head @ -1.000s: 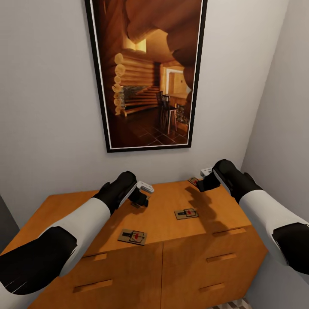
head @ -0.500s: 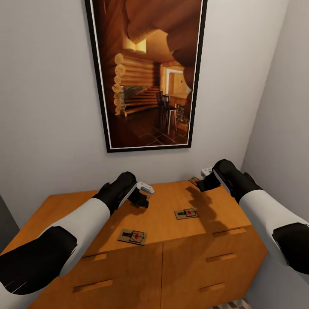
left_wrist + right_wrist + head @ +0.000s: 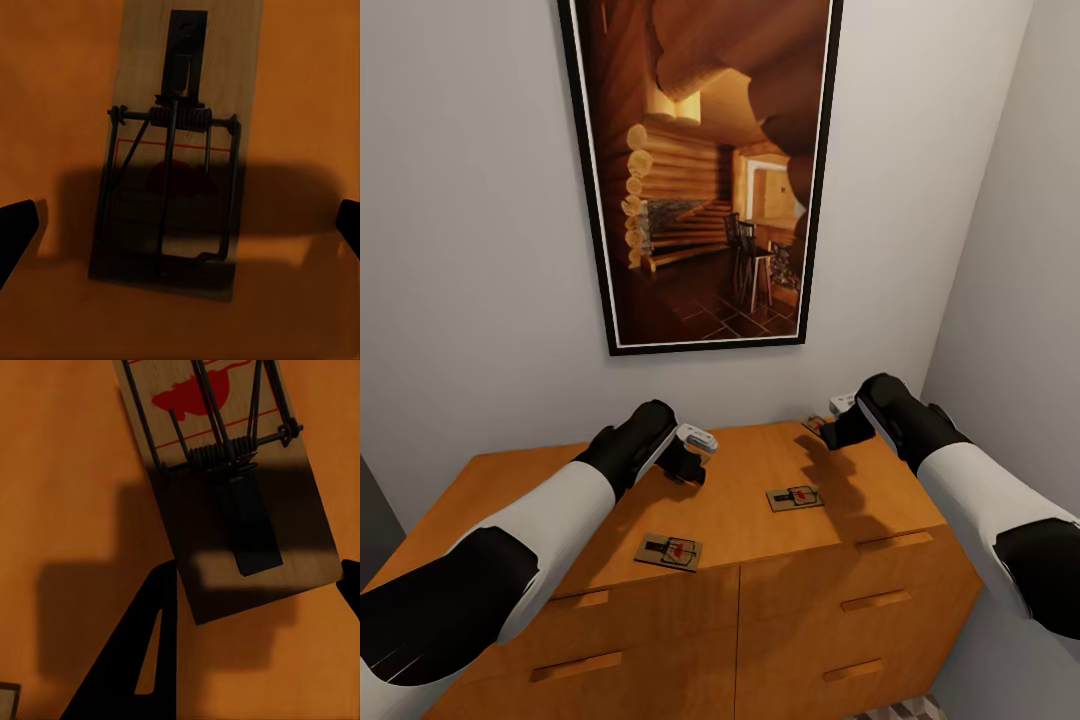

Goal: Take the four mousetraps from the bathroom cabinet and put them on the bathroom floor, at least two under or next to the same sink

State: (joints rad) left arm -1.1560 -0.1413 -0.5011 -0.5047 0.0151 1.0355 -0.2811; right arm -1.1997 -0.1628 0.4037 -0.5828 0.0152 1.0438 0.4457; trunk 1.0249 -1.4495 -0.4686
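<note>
Four mousetraps are lying on the cabinet [image 3: 760,520] top, none lifted yet. In the head view, one mousetrap [image 3: 669,551] is sitting near the front edge at lower centre, a second mousetrap [image 3: 795,497] is lying right of centre, and a third trap [image 3: 815,424] is peeking out at the back right, mostly hidden by the right pincer [image 3: 838,420]. The left pincer [image 3: 690,458] is hovering over the top at centre left, just above the wood (its own trap is hidden under it in this view).

Left wrist view: the fourth trap [image 3: 178,142] is lying flat on the orange wood, spring bar and red print showing, shaded across its lower half. The two dark fingertips [image 3: 15,232] are sitting at opposite frame edges, well apart and clear of the trap, so the left pincer is spread wide with nothing in it.

Right wrist view: the back-right trap is lying tilted across the upper part of the frame, red mouse print visible. One dark finger [image 3: 142,660] is showing at the bottom centre just beside the trap's edge, the other tip at the right edge; they are closed with the trap's end between them, clamping it.

Framed cabin picture [image 3: 700,170] is hanging on the wall above the cabinet. A sliver of patterned bathroom floor [image 3: 900,712] is showing at the bottom right.
</note>
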